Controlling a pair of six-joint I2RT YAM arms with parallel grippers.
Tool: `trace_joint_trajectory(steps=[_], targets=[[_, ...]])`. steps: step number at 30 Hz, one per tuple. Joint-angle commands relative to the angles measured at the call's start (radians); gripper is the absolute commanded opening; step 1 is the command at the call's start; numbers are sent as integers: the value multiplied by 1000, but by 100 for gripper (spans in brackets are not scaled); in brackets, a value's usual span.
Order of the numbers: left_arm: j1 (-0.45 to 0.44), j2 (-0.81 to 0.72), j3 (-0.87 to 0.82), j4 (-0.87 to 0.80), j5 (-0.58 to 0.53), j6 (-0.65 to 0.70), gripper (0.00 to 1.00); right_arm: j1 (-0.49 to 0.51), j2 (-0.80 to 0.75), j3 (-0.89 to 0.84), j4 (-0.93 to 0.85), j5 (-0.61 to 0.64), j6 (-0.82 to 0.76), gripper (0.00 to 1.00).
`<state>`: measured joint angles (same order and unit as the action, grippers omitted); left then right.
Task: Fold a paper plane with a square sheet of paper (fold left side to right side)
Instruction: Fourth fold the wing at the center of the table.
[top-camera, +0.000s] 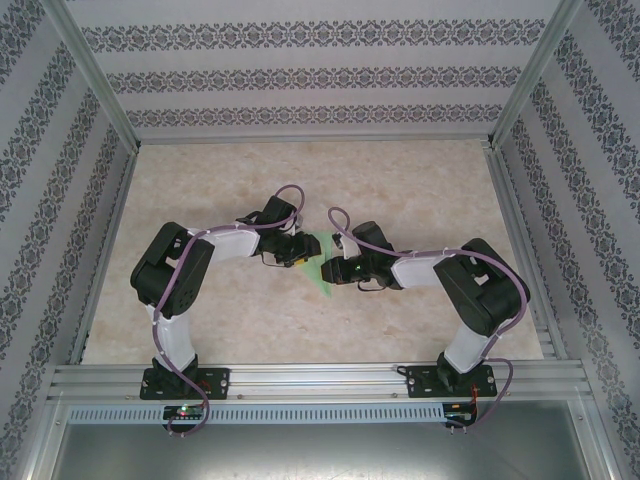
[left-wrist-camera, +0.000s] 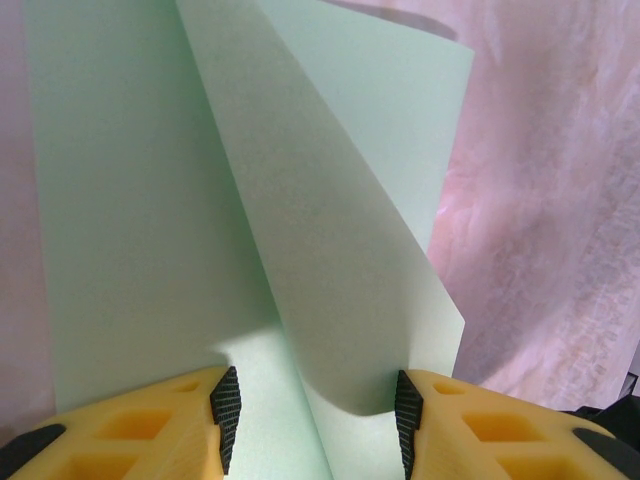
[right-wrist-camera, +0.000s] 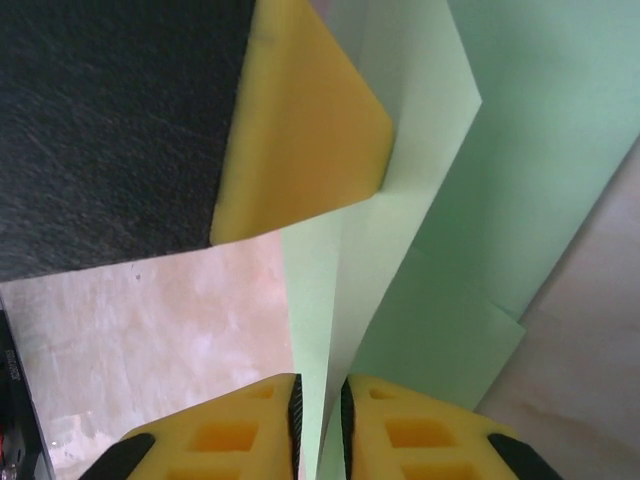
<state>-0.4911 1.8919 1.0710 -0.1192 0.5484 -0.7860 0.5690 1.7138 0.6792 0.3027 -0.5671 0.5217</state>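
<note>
Left arm (top-camera: 178, 272) and right arm (top-camera: 478, 288) are seen sharply bent, elbows pushed outward, forearms turned inward so that the wrists nearly meet at mid-counter (top-camera: 400, 190). The square sheet of paper (top-camera: 322, 275) is found there, between and beneath the two wrists, partly folded, with one flap raised off the surface. Left fingers (left-wrist-camera: 222, 412) are held apart, with the raised flap standing in the gap close to the right-hand pad. Right fingers (right-wrist-camera: 385, 425) are set nearly together, with a raised fold of the sheet lying in the narrow slit. It is not pinched.
</note>
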Motion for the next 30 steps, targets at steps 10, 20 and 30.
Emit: trace_joint_trajectory(steps=[10,20,30], targets=[[-13,12,-14,-11,-18,13,49,-96,-77,-52,102,-102,77,34],[-13,6,-14,-10,-19,14,49,-156,8,43,136,-154,219,32],[-14,8,-17,-6,-19,11,49,-155,105,87,155,-156,287,32]])
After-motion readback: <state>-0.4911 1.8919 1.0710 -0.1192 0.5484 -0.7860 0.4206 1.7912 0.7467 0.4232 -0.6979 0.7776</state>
